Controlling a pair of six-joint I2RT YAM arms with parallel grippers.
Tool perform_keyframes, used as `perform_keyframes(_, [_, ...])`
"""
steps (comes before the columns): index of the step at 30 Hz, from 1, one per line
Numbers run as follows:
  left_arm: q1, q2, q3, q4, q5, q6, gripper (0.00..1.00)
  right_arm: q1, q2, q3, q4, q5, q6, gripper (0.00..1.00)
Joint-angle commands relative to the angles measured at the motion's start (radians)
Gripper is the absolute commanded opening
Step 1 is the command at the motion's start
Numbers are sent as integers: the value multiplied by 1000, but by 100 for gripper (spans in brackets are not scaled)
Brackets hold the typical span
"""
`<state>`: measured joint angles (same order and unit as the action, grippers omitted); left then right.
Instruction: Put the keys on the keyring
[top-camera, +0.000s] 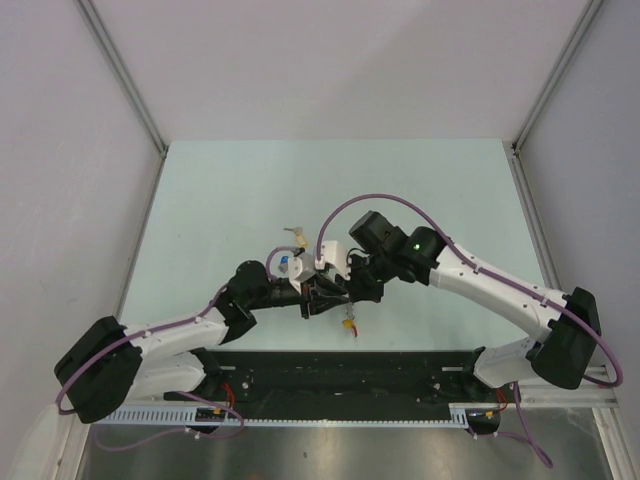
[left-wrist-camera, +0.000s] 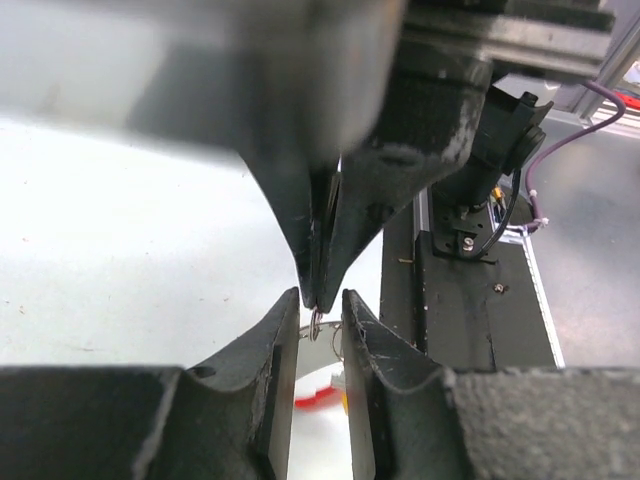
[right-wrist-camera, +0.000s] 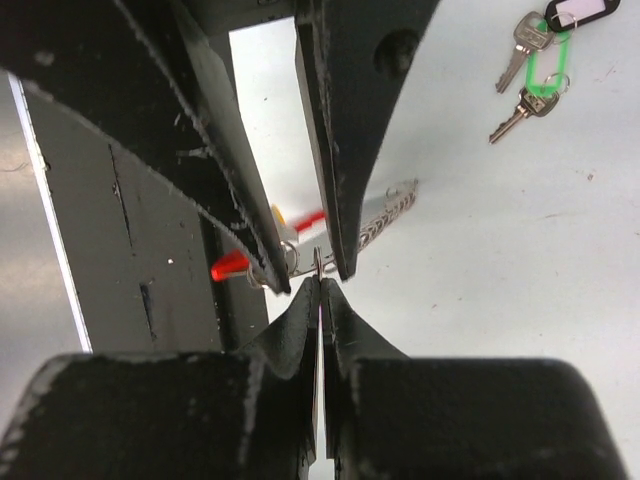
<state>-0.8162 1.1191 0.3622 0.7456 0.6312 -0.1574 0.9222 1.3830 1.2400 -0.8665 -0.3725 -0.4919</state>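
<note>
My two grippers meet tip to tip above the table's near middle. My right gripper (right-wrist-camera: 320, 282) is shut on a small metal ring (right-wrist-camera: 318, 262). The keyring hangs from that spot, its red arc (right-wrist-camera: 230, 267) and coiled metal part (right-wrist-camera: 385, 215) just below. A yellow tag (top-camera: 349, 325) dangles with it. My left gripper (left-wrist-camera: 320, 300) stands narrowly open, its fingers (right-wrist-camera: 330, 150) on either side of the small ring (left-wrist-camera: 315, 322), and a thin wire crosses the gap. Loose keys with a green tag (right-wrist-camera: 545, 70) and a black tag (right-wrist-camera: 575, 12) lie on the table.
A beige-tagged key (top-camera: 293, 235) and a blue-tagged one (top-camera: 287, 265) lie just beyond the left gripper (top-camera: 322, 298). The black base rail (top-camera: 340, 375) runs along the near edge. Grey walls (top-camera: 80, 150) close in the pale table (top-camera: 230, 190) on three sides.
</note>
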Motion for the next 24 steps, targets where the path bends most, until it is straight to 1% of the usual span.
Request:
perform_keyframes(1, [-6,-13,-52,56,-16,2,29,7,-53,6,34,-23,-13,0])
perform_keyframes(2, [-6,-19,-84,79,-22,-7,29,7,-55,4,34,-22,-11,0])
perform_keyframes(3, [-6,-24,-101,137,-39,-14,29,6,-56,4,34,-22,-11,0])
perform_keyframes(6, [-6,-38,-147,214,-50,-36,29,7,-56,1,35,-23,-11,0])
perform_keyframes(14, [-6,-9,-117,239,-19,-42,29,7,-59,-1,41,-31,-13,0])
perform_keyframes(24, [-6,44,-72,227,-4,-48,28,10,-65,-11,40,-40,-17,0])
